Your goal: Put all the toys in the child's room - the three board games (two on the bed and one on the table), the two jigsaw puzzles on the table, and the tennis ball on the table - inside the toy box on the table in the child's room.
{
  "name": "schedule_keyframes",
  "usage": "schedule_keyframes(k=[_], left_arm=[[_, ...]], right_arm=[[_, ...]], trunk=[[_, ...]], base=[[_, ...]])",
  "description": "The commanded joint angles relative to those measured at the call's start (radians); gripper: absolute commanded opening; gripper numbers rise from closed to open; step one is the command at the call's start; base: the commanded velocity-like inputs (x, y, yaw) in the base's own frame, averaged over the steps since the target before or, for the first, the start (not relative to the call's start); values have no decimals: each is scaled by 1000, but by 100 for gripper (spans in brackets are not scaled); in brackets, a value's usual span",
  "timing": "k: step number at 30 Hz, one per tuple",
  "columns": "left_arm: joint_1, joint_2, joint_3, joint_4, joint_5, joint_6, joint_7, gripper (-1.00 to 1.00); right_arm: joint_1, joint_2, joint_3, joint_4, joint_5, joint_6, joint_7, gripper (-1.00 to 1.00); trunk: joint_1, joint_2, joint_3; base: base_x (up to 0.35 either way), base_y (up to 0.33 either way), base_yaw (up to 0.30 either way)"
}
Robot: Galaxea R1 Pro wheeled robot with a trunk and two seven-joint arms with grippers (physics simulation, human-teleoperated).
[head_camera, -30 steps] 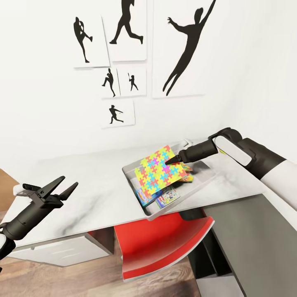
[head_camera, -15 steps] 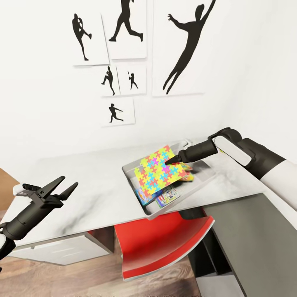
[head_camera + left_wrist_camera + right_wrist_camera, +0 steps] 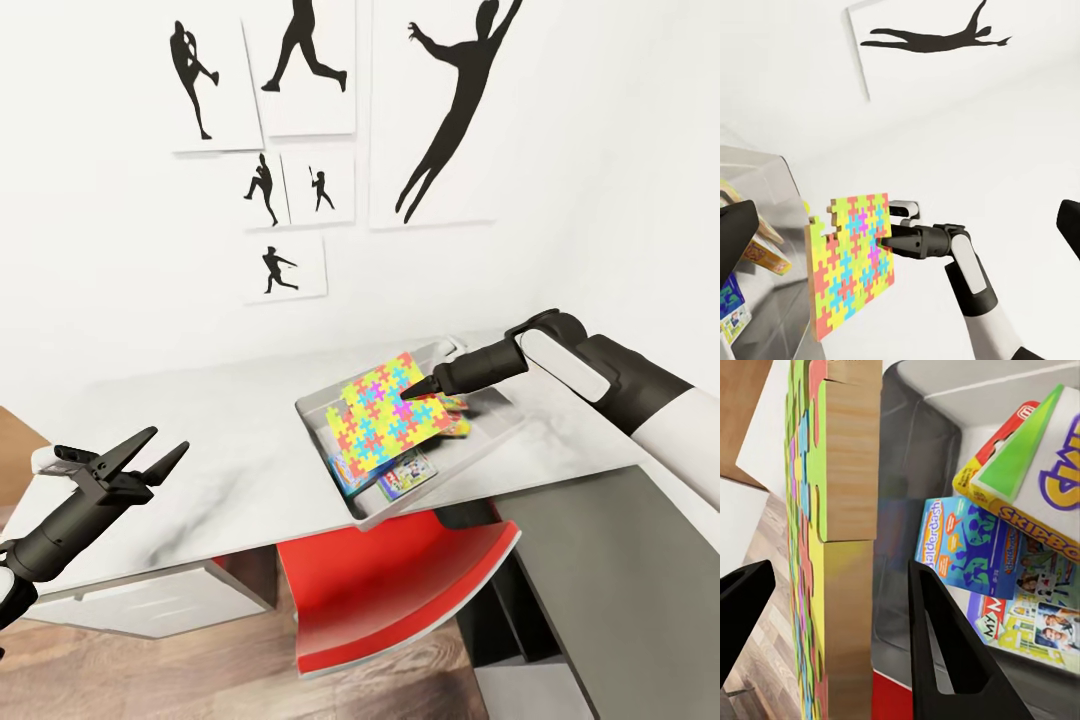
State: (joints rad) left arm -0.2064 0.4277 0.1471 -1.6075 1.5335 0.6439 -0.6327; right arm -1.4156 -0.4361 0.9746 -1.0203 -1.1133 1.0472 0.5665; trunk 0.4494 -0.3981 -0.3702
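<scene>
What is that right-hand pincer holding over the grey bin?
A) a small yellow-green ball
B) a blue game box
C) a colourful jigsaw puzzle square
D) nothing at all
C: the right pincer is at the jigsaw puzzle, which hangs tilted above the game boxes lying in the grey bin; the right wrist view shows the puzzle's edge between its fingers.

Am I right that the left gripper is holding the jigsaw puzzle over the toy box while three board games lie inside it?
Not quite: the head view shows the right gripper at the jigsaw puzzle over the toy box; the left gripper is open and empty. The board games do lie inside.
</scene>
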Motion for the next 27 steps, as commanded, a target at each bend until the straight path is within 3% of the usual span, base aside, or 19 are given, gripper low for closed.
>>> schedule_keyframes(k=[1,27], left_arm=[[-1,0,0,0,6,7,1,100],[-1,0,1,0,7,7,1,100]], right_arm=[[-2,-1,2,0,6,0,9,-100],[0,5,3,31,7,0,9,-100]], trunk=[[1,-2,-2],[1,-2,-2]], base=[[0,0,0],[0,0,0]])
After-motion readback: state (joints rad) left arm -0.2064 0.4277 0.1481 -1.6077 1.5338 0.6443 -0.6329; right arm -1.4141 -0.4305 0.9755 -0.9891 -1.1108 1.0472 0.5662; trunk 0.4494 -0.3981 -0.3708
